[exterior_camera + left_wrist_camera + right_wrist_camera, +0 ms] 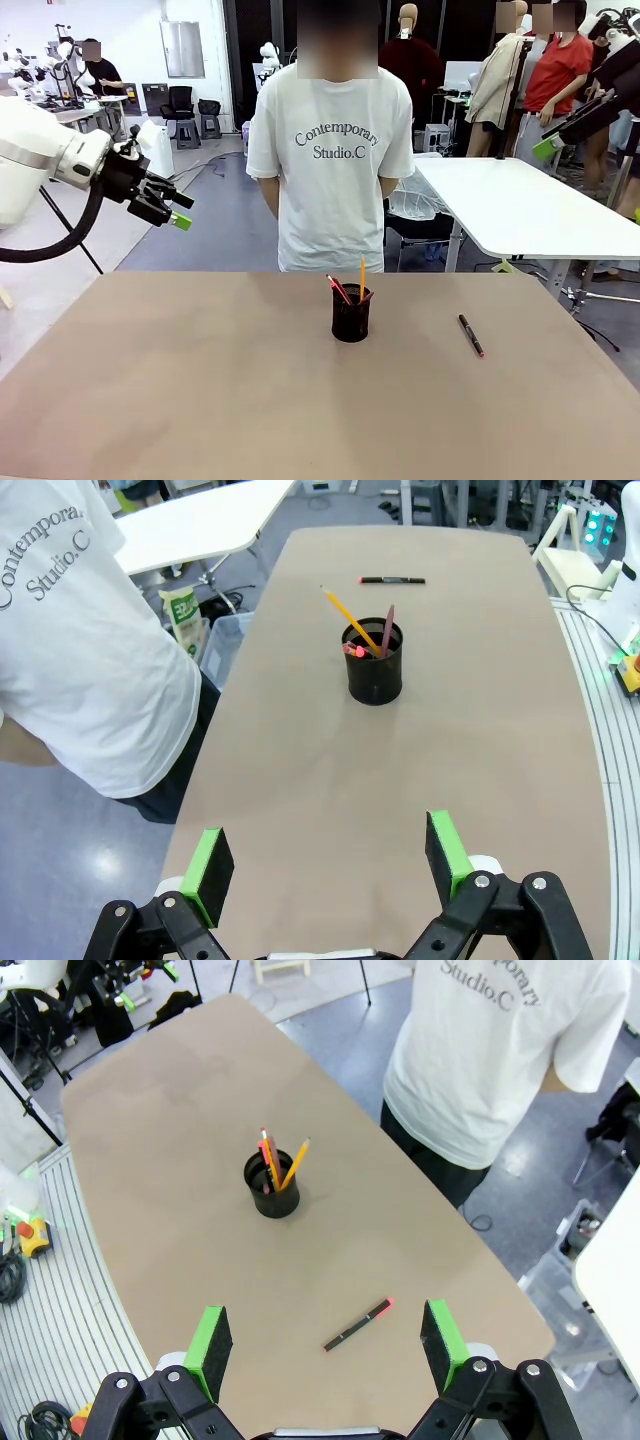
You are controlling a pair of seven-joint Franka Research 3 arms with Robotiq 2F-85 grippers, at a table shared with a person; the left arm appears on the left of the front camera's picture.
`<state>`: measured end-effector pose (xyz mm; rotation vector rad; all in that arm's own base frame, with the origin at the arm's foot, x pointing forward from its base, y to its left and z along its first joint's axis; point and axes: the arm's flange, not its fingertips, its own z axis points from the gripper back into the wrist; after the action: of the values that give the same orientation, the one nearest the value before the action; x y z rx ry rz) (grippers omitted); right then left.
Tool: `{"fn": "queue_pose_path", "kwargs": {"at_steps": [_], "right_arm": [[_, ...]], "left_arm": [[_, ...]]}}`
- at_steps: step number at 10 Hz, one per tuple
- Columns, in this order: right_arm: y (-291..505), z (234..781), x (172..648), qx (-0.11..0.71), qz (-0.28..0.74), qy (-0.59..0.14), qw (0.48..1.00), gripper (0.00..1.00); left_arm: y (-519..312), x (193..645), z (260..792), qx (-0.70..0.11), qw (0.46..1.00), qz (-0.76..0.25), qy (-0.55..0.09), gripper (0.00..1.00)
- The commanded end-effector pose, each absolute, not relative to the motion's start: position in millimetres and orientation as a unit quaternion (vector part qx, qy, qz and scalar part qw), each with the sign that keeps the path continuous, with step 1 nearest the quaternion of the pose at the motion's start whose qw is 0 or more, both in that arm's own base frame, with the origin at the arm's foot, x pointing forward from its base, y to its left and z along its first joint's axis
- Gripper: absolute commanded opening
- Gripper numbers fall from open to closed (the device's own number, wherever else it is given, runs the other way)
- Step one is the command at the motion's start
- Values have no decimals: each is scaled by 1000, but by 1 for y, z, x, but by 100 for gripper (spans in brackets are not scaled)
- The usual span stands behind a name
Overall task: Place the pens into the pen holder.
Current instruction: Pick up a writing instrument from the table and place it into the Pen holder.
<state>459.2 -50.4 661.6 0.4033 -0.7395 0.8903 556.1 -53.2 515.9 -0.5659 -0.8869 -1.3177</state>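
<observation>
Fig.: tabletop [200,400] w/ both arms raised clear of it. Pen holder [351,315] stands upright about mid-width, in the half nearer the far edge. Inside it, leaning on the rim: orange-yellow pencil [362,272] & dark red-brown pen [338,289], both sticking out above the top. Black pen with red tip [471,335] lies flat on the tabletop betw. holder & right edge, well apart from the holder. Left gripper [328,865]: held up in the air near the far-left corner, jaws spread wide, nothing betw. the green pads [210,870]. Right gripper [326,1340]: high over the right edge, jaws likewise spread wide & empty, the black pen on the tabletop below it. Person [330,150] stands at the far edge, directly behind the holder.
</observation>
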Motion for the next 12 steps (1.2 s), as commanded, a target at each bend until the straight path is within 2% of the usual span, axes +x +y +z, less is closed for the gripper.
{"fn": "queue_pose_path", "kwargs": {"at_steps": [1,6,8,9,10,12], "right_arm": [[-50,663,459,194,419,-353,814,100],[-50,662,459,189,418,-347,818,100],[-25,645,478,165,405,-278,855,100],[-9,634,490,104,402,-243,876,100],[5,624,494,77,414,-209,883,100],[33,604,505,-47,418,-141,896,100]], "left_arm": [[-51,557,517,-249,663,-585,-395,100],[-51,557,517,-249,663,-585,-395,100],[-51,557,517,-249,663,-585,-395,100],[-51,557,517,-249,663,-585,-395,100],[-51,557,517,-249,663,-585,-395,100],[-51,557,517,-249,663,-585,-395,100]]}}
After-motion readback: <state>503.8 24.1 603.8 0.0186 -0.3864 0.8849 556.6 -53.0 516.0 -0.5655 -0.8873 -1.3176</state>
